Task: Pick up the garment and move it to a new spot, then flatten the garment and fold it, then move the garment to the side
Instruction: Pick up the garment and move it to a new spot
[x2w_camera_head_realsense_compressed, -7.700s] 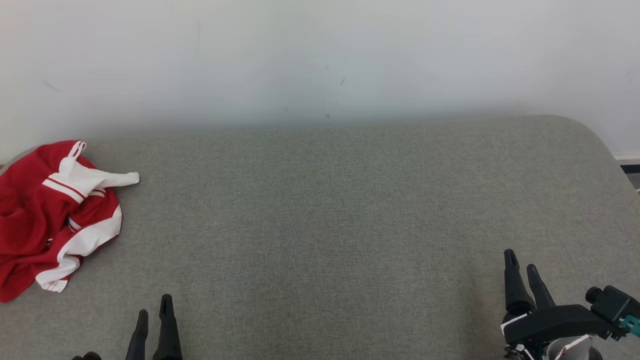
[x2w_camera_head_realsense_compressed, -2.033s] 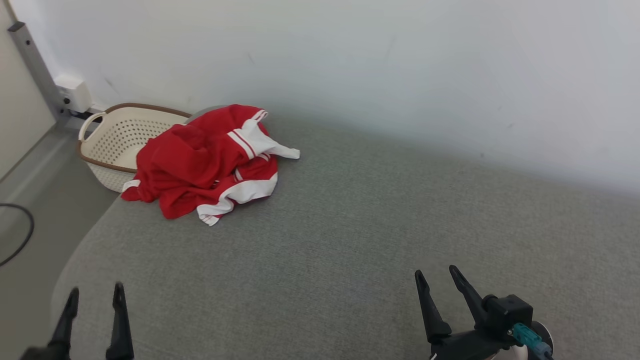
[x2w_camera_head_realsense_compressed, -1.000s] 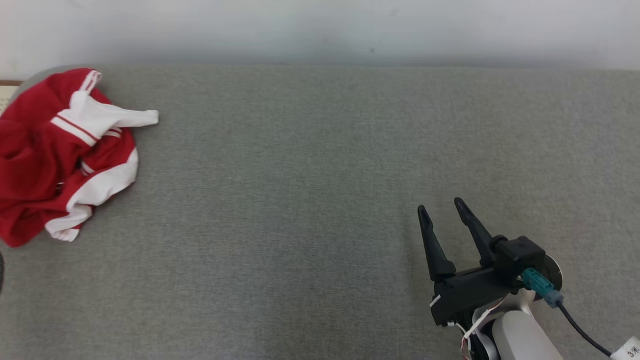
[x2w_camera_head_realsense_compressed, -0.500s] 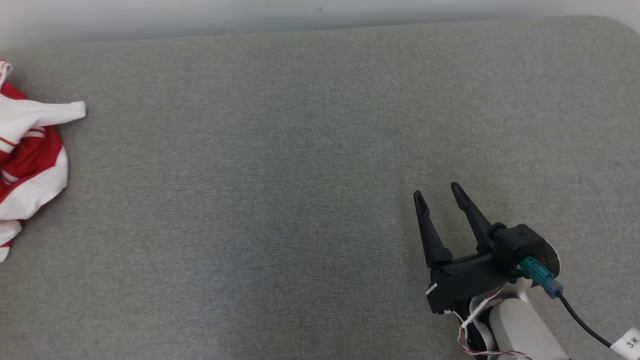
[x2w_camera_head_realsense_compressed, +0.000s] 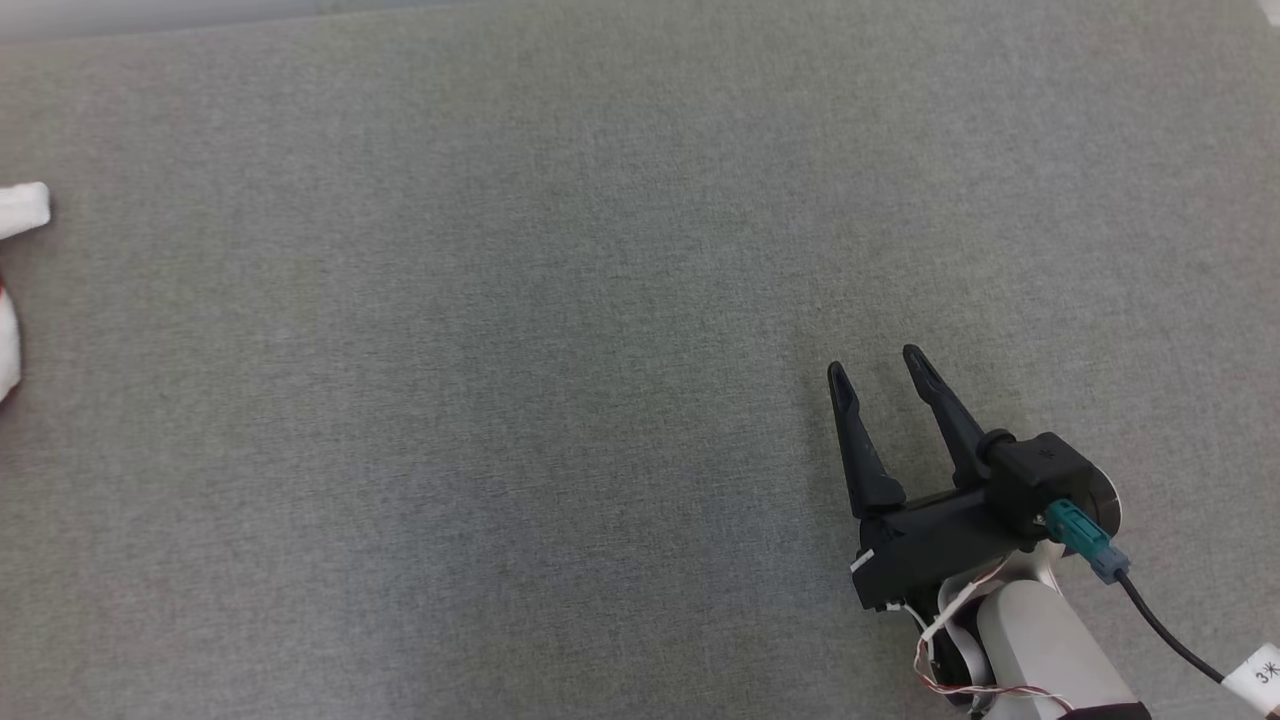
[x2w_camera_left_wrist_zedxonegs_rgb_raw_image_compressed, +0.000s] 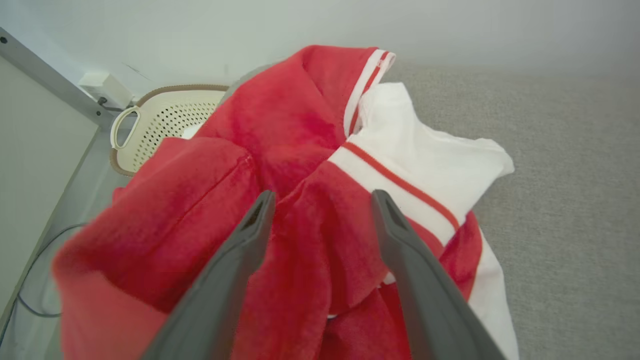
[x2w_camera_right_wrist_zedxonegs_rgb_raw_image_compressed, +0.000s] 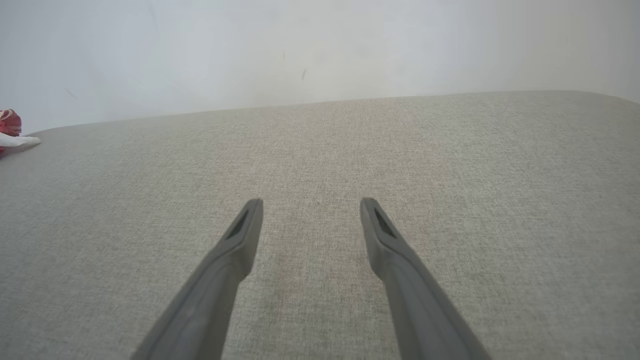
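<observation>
Red with white panels and striped trim, the sports top (x2w_camera_left_wrist_zedxonegs_rgb_raw_image_compressed: 300, 125) lies crumpled at the left end of the grey fabric counter (x2w_camera_head_realsense_compressed: 600, 300), with a cream perforated basket (x2w_camera_left_wrist_zedxonegs_rgb_raw_image_compressed: 170, 90) just beyond it. Bunched up, it shows no clear long axis; one white sleeve (x2w_camera_left_wrist_zedxonegs_rgb_raw_image_compressed: 450, 165) juts toward the counter's middle. The left tool (x2w_camera_left_wrist_zedxonegs_rgb_raw_image_compressed: 322, 196) hangs right over the heap, fingers spread wide and pinching nothing; whether it touches the cloth cannot be told. The right tool (x2w_camera_head_realsense_compressed: 873, 361), equally spread and empty, sits over bare counter well apart from the top
</observation>
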